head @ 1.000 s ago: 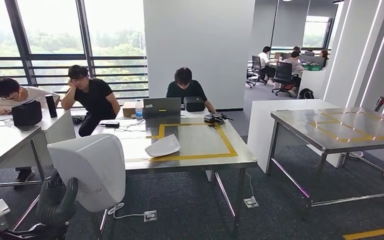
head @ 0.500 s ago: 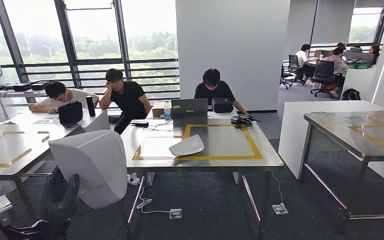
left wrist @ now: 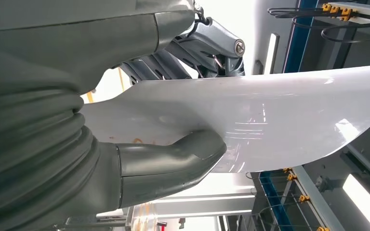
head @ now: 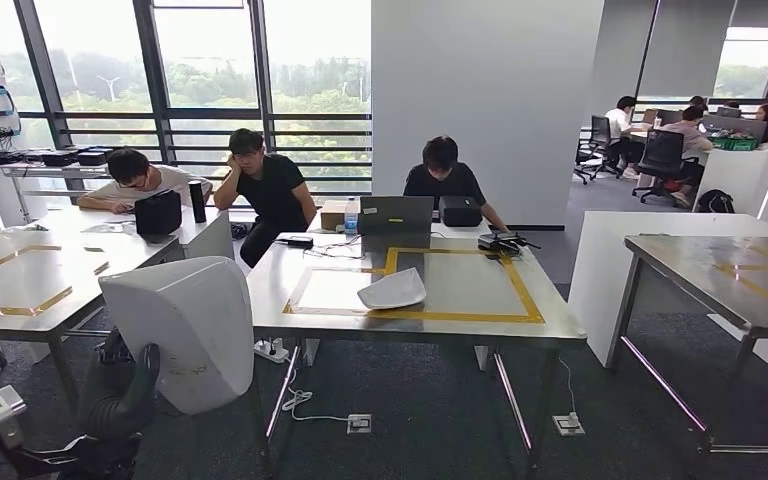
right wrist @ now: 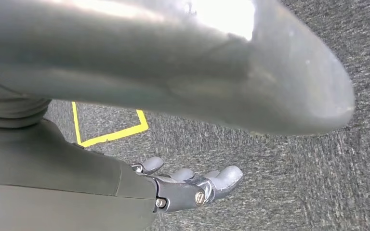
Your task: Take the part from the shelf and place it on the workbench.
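My left hand [head: 118,400] grips a large curved white part [head: 185,335] at the lower left of the head view, held upright beside the workbench. In the left wrist view the thick thumb [left wrist: 173,161] presses one face of the white part [left wrist: 279,120] and the darker fingers [left wrist: 192,53] hook over the other side. The steel workbench [head: 560,325] stands ahead, with a yellow tape rectangle [head: 525,290] and a smaller white part [head: 392,291] lying inside it. My right hand [right wrist: 183,185] hangs over grey carpet with its fingers apart, holding nothing.
Three people sit behind the workbench with a laptop [head: 395,214], a black box [head: 460,210] and a bottle [head: 351,216]. Steel tables stand at the left [head: 10,290] and the right [head: 720,270]. Floor sockets [head: 359,424] and cables lie under the bench.
The camera has turned left, so the whole scene has shifted right and the left table has come into view. The white part stays in my left hand.
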